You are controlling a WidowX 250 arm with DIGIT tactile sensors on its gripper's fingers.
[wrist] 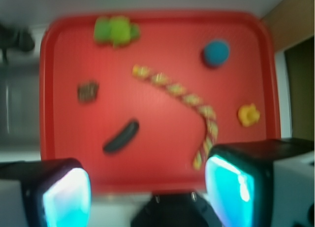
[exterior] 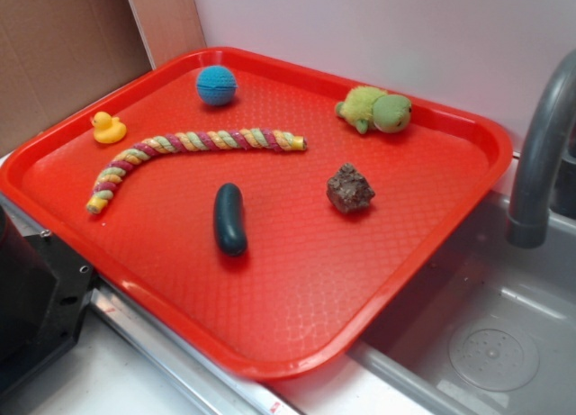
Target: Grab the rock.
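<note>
Well apart from the tray [exterior: 468,212] rim, the rock [exterior: 350,188] sits alone; the gripper [wrist: 147,187] hovers wide, empty.

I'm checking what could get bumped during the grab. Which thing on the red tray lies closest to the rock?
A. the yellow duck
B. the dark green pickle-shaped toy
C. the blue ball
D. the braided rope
D. In the exterior view the rock sits apart from everything, and the rope end is its nearest neighbour among these; the dark green pickle-shaped toy is slightly farther, the ball and duck much farther.
</note>
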